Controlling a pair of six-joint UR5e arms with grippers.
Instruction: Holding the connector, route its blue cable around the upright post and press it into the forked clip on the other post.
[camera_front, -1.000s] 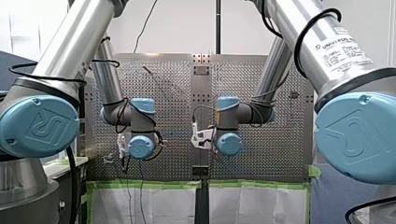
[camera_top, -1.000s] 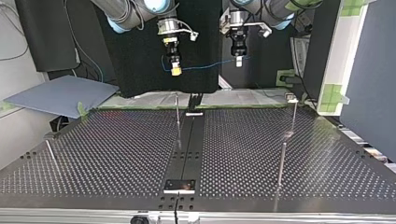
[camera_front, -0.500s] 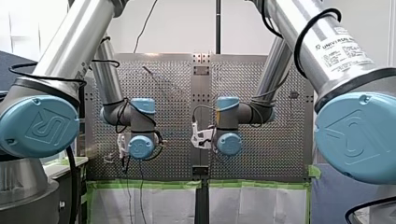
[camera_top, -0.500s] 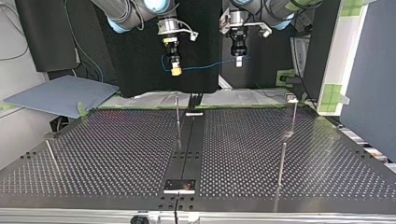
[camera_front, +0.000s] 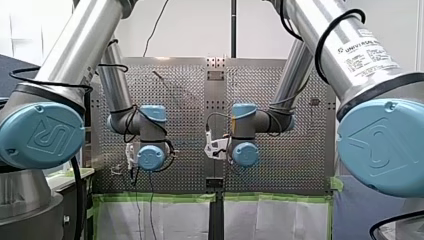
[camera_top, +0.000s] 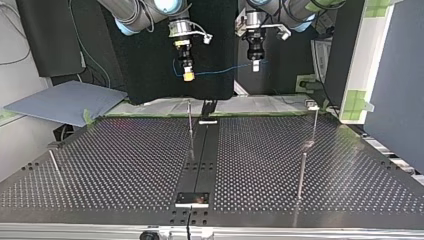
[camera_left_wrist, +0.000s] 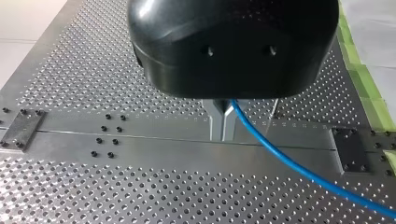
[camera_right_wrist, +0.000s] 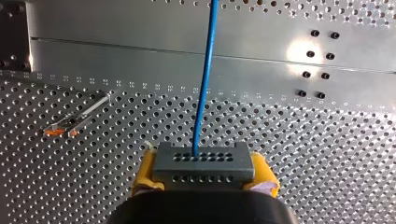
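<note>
Right wrist view: your right claw (camera_right_wrist: 204, 173), yellow pads, pinches the grey rectangular holed connector (camera_right_wrist: 204, 161); the thin blue cable (camera_right_wrist: 203, 84) runs ahead from it. Your left claw (camera_left_wrist: 222, 123), metal fingers pressed together, nips that cable. Top view: the 2 hang high above the perforated metal tabletop (camera_top: 125, 165), cable strung between.

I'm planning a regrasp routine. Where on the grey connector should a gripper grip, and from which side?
Pinch the connector by its two short ends, coming from behind, opposite the holed face: the blue cable leaves that face, and the ends are clear of it. My right gripper, with yellow pads, holds it so.
</note>
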